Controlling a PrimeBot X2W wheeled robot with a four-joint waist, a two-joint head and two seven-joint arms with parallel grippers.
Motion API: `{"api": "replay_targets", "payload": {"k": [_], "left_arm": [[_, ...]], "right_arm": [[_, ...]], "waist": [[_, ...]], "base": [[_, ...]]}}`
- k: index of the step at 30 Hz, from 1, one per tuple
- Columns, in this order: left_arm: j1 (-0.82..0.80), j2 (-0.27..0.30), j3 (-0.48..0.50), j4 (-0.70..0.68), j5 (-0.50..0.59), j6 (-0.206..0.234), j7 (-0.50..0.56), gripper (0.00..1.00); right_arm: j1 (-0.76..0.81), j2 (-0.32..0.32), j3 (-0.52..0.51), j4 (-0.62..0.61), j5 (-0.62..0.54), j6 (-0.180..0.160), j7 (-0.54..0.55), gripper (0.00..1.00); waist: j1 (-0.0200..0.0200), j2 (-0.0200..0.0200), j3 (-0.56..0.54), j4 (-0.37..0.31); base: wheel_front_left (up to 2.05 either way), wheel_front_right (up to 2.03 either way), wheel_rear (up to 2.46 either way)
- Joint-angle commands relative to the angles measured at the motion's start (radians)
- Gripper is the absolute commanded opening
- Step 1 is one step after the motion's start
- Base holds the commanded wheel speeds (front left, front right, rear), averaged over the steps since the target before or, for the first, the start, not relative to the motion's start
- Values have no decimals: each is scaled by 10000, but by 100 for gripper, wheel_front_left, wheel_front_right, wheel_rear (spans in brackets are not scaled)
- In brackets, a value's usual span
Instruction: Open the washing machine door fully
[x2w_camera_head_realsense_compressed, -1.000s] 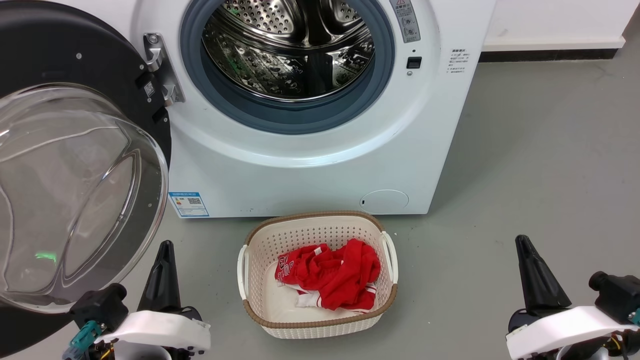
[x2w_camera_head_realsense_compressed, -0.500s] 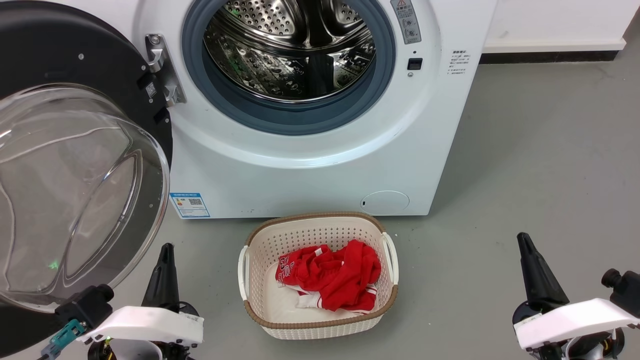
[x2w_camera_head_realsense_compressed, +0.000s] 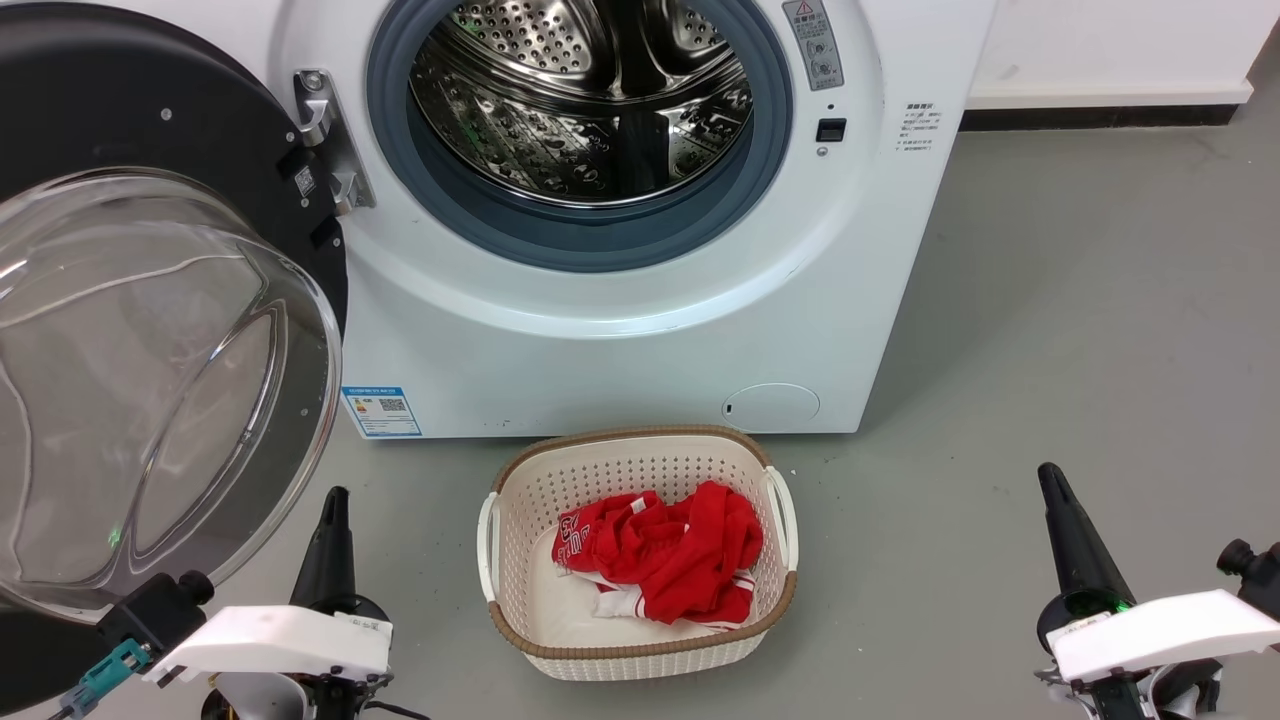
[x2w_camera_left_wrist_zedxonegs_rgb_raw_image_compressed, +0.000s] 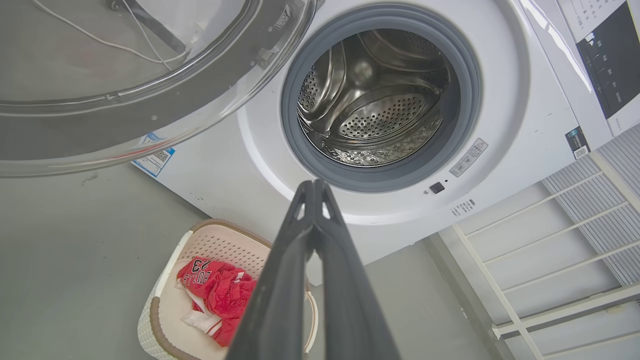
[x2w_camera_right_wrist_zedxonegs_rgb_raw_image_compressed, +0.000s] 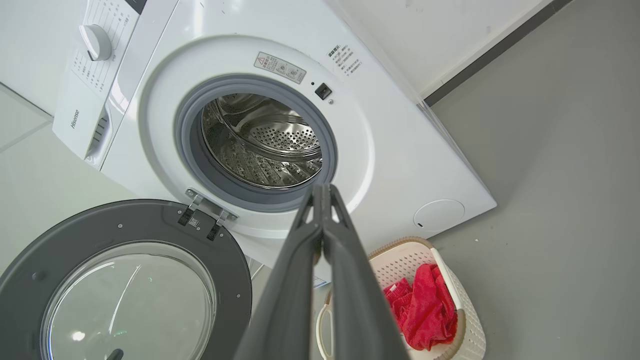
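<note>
The washing machine door (x2w_camera_head_realsense_compressed: 150, 330), a black disc with a bulging clear glass bowl, is swung wide open to the left of the white washing machine (x2w_camera_head_realsense_compressed: 620, 330) on its metal hinge (x2w_camera_head_realsense_compressed: 325, 140). It also shows in the right wrist view as the door (x2w_camera_right_wrist_zedxonegs_rgb_raw_image_compressed: 90, 235), and its glass edge as the door (x2w_camera_left_wrist_zedxonegs_rgb_raw_image_compressed: 125, 115) in the left wrist view. The steel drum (x2w_camera_head_realsense_compressed: 585, 90) is exposed. My left gripper (x2w_camera_head_realsense_compressed: 333, 500) is shut and empty at the lower left, just right of the door's rim, apart from it. At the lower right my right gripper (x2w_camera_head_realsense_compressed: 1048, 475) is shut and empty too.
A white perforated laundry basket (x2w_camera_head_realsense_compressed: 640, 655) with a brown rim stands on the grey floor in front of the machine, holding red clothing (x2w_camera_head_realsense_compressed: 665, 550). A white rack (x2w_camera_left_wrist_zedxonegs_rgb_raw_image_compressed: 550, 260) stands beside the machine. A white wall with a dark baseboard (x2w_camera_head_realsense_compressed: 1100, 110) runs behind at the right.
Both arms have stayed about where they were, with the fingertips at about the same height in the picture. The door and basket stay as they were; the whole picture shifted slightly.
</note>
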Motion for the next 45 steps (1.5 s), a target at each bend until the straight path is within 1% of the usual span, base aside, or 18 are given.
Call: {"api": "replay_targets", "payload": {"k": [1,23,45], "left_arm": [[-244,-7,77,-48,-378,-62,101,0],[-417,-114,311,278,-2845,-314,757,0],[-546,-197,500,539,-4777,-485,1274,0]], "right_arm": [[-313,-81,-29,1,433,0,27,0],[-575,-102,-167,584,3061,-1,338,0],[-815,-80,-315,1048,5091,-1,598,0]], "waist": [[0,-1,-4,3],[0,-1,-55,35],[0,-1,-103,65]], "base": [[0,0,0],[0,0,0],[0,0,0]]}}
